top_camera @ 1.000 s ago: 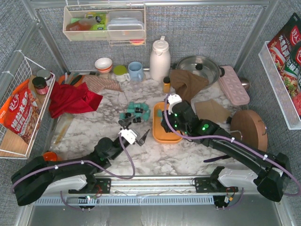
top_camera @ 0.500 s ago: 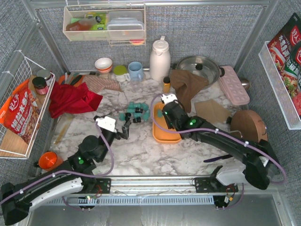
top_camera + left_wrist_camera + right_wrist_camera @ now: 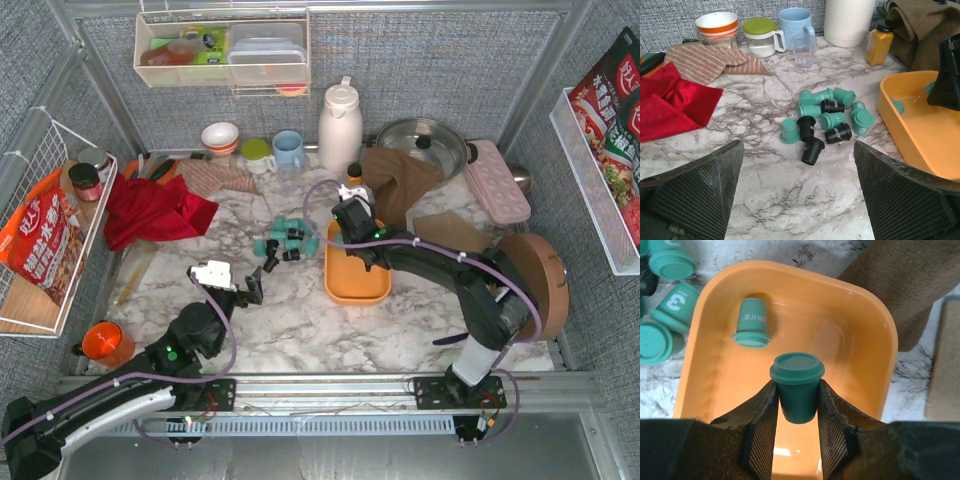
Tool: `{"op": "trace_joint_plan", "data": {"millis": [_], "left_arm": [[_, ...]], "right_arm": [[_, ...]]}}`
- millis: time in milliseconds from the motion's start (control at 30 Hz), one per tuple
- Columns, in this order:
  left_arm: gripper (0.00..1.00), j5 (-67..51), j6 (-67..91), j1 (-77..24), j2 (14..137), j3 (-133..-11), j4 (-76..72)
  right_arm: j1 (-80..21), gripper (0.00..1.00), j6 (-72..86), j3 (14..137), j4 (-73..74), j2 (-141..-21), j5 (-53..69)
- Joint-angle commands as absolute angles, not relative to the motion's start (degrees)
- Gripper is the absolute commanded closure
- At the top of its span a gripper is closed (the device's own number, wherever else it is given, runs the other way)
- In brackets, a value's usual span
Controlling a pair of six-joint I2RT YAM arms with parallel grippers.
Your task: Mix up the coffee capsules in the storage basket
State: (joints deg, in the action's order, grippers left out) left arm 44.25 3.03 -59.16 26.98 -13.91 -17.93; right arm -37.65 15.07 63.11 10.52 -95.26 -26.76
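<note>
The orange storage basket lies at mid-table; it also shows in the left wrist view and the right wrist view. My right gripper hangs over its far end, shut on a teal capsule held upright above the basket floor. One teal capsule lies on its side inside. A pile of teal and black capsules sits on the marble left of the basket. My left gripper is open and empty, short of the pile.
An amber bottle, brown cloth, white thermos, blue mug and a clear glass stand behind. Red cloth lies left. A pink tray and wooden disc are at right.
My right gripper has moved toward the basket's far end. My left gripper has swung left and drawn back from the capsule pile.
</note>
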Motion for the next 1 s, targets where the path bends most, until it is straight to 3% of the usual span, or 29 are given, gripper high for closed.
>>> {"op": "trace_joint_plan", "data": {"millis": [0, 467, 733, 967], "left_arm": [[0.01, 45.09, 4.83, -59.19, 27.38, -13.13, -19.33], [0.01, 48.33, 7.5, -59.0, 30.22, -12.62, -19.53], [0.01, 49.03, 15.28, -55.75, 36.04, -16.76, -15.51], [0.01, 39.88, 25.05, -46.84, 54.85, -31.25, -1.94]], "right_arm": [[-35.72, 0.74, 18.89, 65.23, 8.2, -99.22, -23.99], [-31.47, 0.3, 20.23, 66.97, 8.32, -98.83, -14.95], [-31.42, 0.3, 16.44, 58.65, 6.46, -85.86, -15.33], [-31.56, 0.3, 12.01, 46.97, 2.37, -73.93, -18.82]]}}
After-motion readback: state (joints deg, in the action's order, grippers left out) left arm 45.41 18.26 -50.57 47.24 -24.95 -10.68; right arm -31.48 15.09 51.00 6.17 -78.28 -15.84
